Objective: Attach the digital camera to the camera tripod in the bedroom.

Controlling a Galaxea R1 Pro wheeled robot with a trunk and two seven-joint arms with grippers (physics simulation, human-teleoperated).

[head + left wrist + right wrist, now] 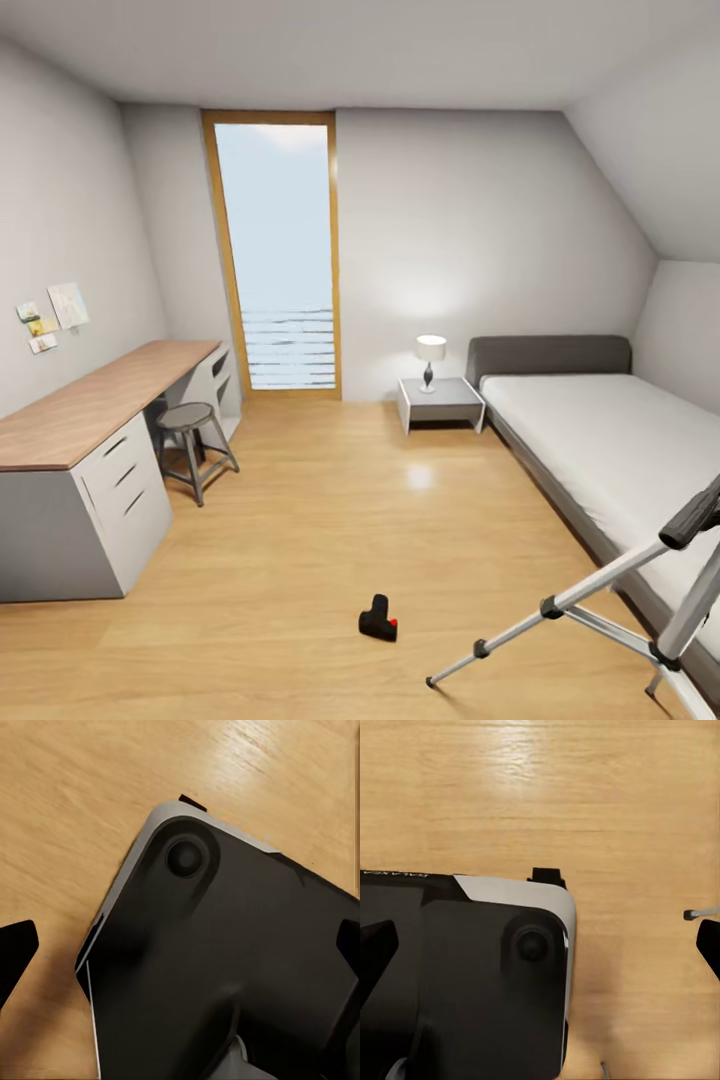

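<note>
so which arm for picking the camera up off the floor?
Probably right, hedged. The digital camera lies on the wood floor near centre, with the camera tripod to its right, so both sit on that side. Both wrist views look down at the robot's base, so neither arm is extended yet.

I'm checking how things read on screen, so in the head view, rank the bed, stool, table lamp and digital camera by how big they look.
1. bed
2. stool
3. table lamp and digital camera: they look alike, and the camera is nearer, so unranked.
</note>
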